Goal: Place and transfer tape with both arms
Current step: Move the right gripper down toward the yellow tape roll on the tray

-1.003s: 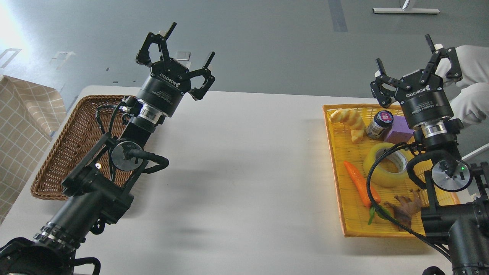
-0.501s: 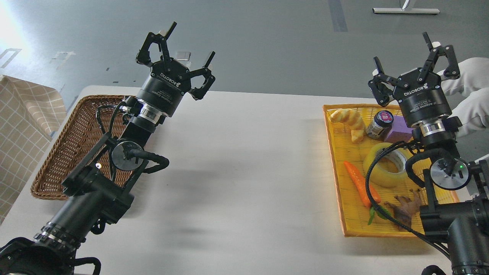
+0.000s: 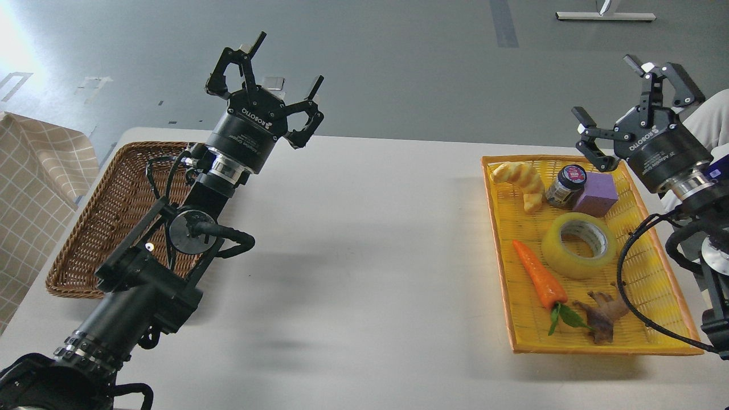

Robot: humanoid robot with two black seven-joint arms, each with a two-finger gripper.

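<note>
The translucent yellow roll of packing tape [image 3: 578, 245] lies in the yellow woven tray [image 3: 655, 273], below the spread-fingered right gripper [image 3: 618, 94]; the left gripper [image 3: 280, 68] gapes well apart.

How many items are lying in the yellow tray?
6: croissant, jar and purple block at the tray's far end, tape mid-tray, carrot to its left, brown figure nearest. None looks hidden.

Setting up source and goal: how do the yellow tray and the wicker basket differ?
The yellow tray lies on the table's right side, the wicker basket on its left, partly behind the left arm. The tray is bright yellow and shallow; the basket is brown with higher woven walls. The tray holds the tape, a carrot and other items; nothing shows in the basket. Both are rectangular and woven.
</note>
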